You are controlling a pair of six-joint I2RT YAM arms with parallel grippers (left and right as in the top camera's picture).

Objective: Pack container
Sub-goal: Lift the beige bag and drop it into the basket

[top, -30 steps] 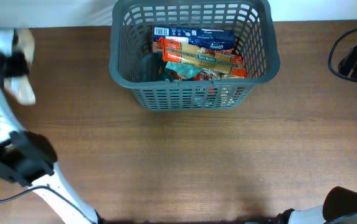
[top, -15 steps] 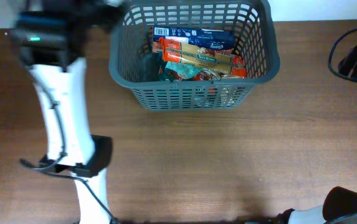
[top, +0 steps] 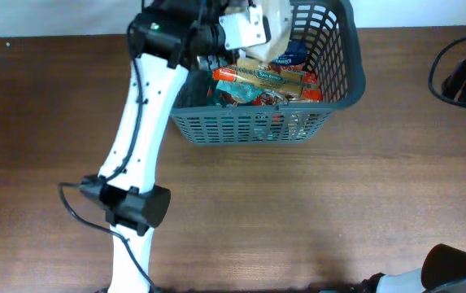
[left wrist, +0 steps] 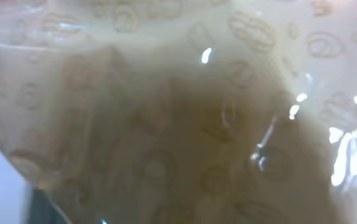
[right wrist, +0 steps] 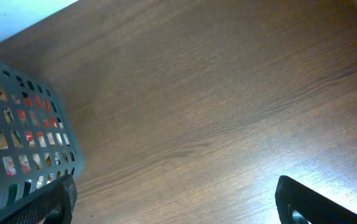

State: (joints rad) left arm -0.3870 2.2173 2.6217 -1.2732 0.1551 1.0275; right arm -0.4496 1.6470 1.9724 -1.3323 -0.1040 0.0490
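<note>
Left wrist view is filled edge to edge by a pale clear-film packet [left wrist: 166,124] printed with ring shapes. No fingers show, but the left claw [top: 246,28] pinches it. The right claw [right wrist: 172,211] is spread wide and idle over bare desk [top: 298,212]. Overhead, the left arm [top: 147,122] has swung in from the desk's left edge within a second. It now sits over the container [top: 257,126] at far centre, which holds orange packets [top: 265,77]. Likely a drop-in is next.

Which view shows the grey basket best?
Overhead: the basket shows its rim, front lattice wall and the packets inside, though the left arm covers part of it. Right wrist catches only one lattice corner. Left wrist shows just a pale wrapper.
</note>
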